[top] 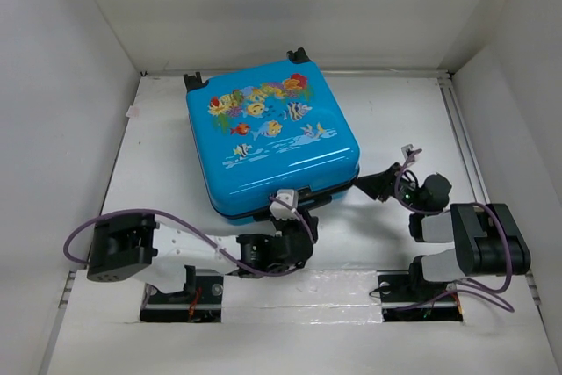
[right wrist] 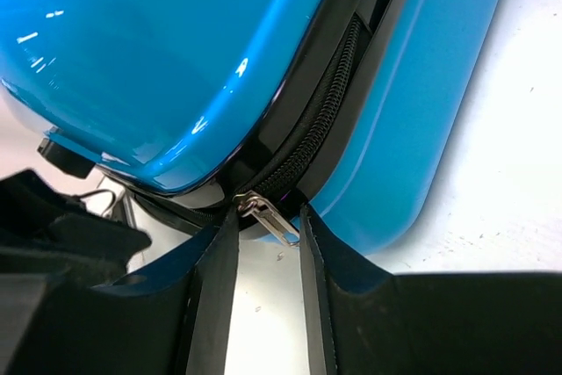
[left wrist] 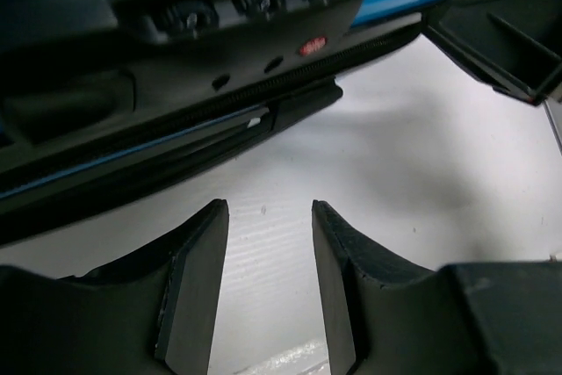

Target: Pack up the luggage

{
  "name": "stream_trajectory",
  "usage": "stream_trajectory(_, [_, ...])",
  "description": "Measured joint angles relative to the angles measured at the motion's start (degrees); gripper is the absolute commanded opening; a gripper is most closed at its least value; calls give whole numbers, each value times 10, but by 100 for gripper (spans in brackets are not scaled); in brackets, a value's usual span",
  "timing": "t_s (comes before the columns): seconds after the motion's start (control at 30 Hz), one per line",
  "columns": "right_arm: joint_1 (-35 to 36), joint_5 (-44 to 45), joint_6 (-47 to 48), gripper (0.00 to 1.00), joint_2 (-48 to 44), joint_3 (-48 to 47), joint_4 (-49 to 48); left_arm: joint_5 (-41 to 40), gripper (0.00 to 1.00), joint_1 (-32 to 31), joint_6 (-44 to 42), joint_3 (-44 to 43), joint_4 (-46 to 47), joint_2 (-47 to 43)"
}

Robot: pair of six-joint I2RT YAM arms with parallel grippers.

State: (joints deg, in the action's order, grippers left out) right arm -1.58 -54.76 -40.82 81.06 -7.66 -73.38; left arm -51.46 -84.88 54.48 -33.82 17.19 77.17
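Luggage [top: 272,138]: lies flat and closed mid-table, printed shell up, black wheels [top: 299,55] at the far edge, lock side toward the arms.

- Shell is glossy hard plastic with highlights all over. Judged stiff and slick, and too broad for either gripper to span, so there is no purchase on the faces.
- Probably light for its bulk. Likely to skate on the smooth white table [top: 413,120] if pushed or tugged from one side only.
- Better holds are on the near edge: the black zipper track [right wrist: 327,120] in the seam, its small metal zipper pull [right wrist: 263,212], and the recessed black trim by the lock dials [left wrist: 255,2] and red button [left wrist: 313,45].
- The pull is thin, loose and apt to flip away. It needs a square pinch, then a draw along the seam, not outward.

Right gripper [right wrist: 268,227]: at the near right corner, fingers a narrow gap apart. The pull sits right at the tips, and I judge it not yet pinched.

Left gripper [left wrist: 268,212]: well above the table just short of the front edge, below the lock. Fingers apart with bare table between them, holding nothing. Well placed to brace the case against sliding.
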Motion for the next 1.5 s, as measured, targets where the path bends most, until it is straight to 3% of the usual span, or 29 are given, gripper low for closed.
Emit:
stream_trajectory(0.23, [29, 21, 25, 0, -78, 17, 69, 2, 38, 35, -16, -19, 1, 17])
stream_trajectory(0.47, [89, 117, 110, 0, -305, 17, 324, 30, 37, 61, -38, -46, 42, 52])
stream_trajectory(0.6, [122, 178, 135, 0, -372, 13, 417, 26, 37, 66, -51, -53, 57, 64])
stream_trajectory(0.77, [171, 228, 151, 0, -362, -8, 456, 29, 36, 72, -61, -57, 71, 75])
stream_trajectory(0.87, [240, 296, 160, 0, -351, -26, 478, 37, 35, 82, -63, -57, 84, 80])
stream_trajectory(1.1, [470, 539, 159, 0, -355, -61, 551, 47, 34, 95, -69, -67, 95, 96])
stream_trajectory(1.3, [552, 704, 118, 0, -270, -88, 538, 49, 32, 96, -75, -65, 93, 89])
stream_trajectory(1.4, [568, 715, 99, 0, -227, -110, 526, 50, 40, 83, -70, -31, 73, 38])
stream_trajectory(1.5, [580, 709, 92, 0, -203, -126, 519, 20, 50, 26, -69, 4, 24, -58])
